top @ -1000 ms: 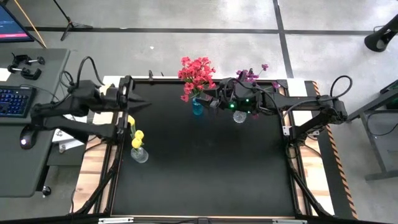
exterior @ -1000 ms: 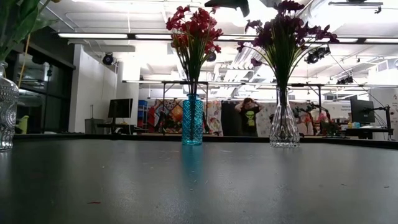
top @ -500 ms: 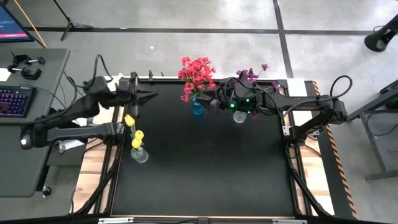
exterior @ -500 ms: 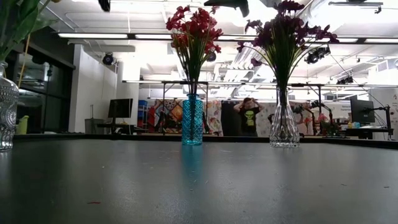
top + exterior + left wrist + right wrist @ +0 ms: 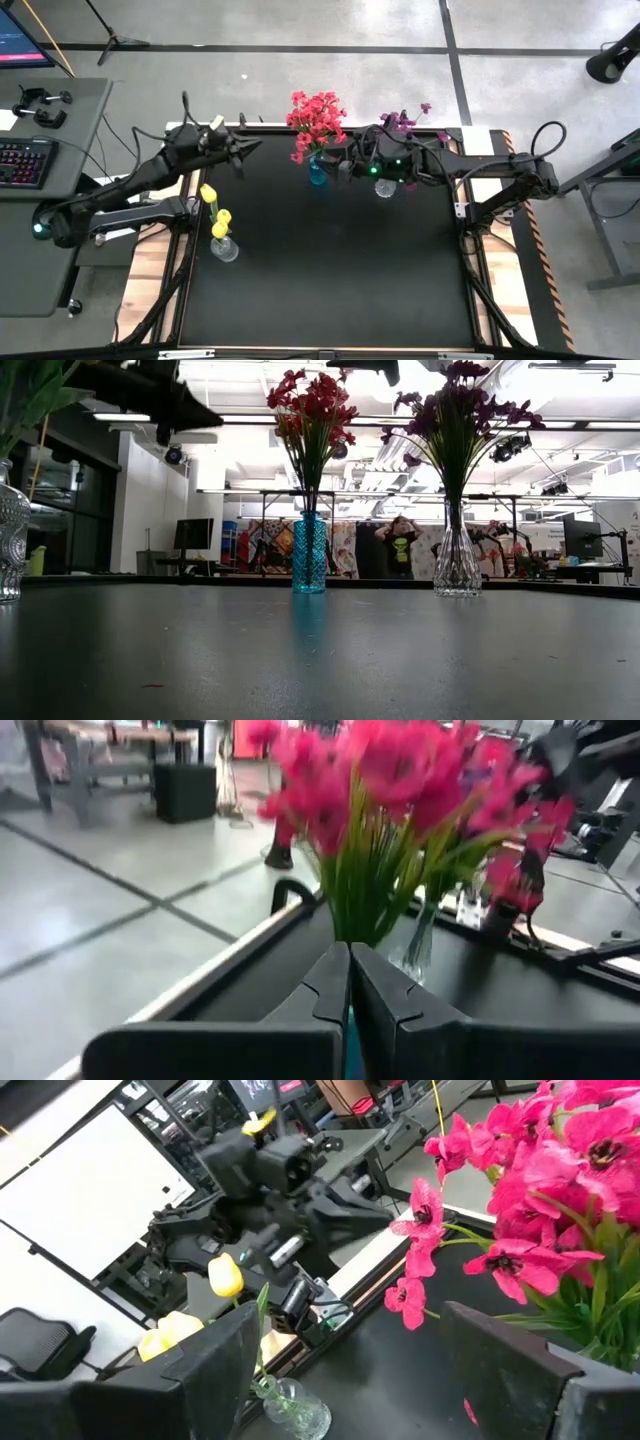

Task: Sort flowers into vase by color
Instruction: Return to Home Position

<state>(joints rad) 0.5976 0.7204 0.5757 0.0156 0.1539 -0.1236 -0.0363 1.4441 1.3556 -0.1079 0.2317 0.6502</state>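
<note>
High view | left gripper (image 5: pixel 250 147) upper left over the table (image 5: pixel 330 290) edge, fingers pressed together | right gripper (image 5: pixel 343 165) upper centre just beside blue vase (image 5: pixel 317 176), fingers spread | red-pink flowers (image 5: pixel 318 115) in blue vase | purple flowers (image 5: pixel 404 122) in right clear vase (image 5: pixel 385 187) | yellow flowers (image 5: pixel 214 212) in left clear vase (image 5: pixel 224 249), left-centre.

The table top (image 5: pixel 320 660) is smooth matt black, with a faint sheen that mirrors the vases. The blue vase (image 5: pixel 309 555) is glossy translucent glass cut in a diamond pattern. The clear vase (image 5: pixel 457 565) is ribbed glass, and the third vase (image 5: pixel 10 545) is clear glass with a beaded surface. The red-pink flowers (image 5: pixel 385 780) have soft, matt, cloth-like petals; the yellow buds (image 5: pixel 226 1276) look smooth and waxy. The left gripper (image 5: pixel 350 952) is matt black plastic. Pale bare wood (image 5: pixel 150 275) edges the table.
</note>
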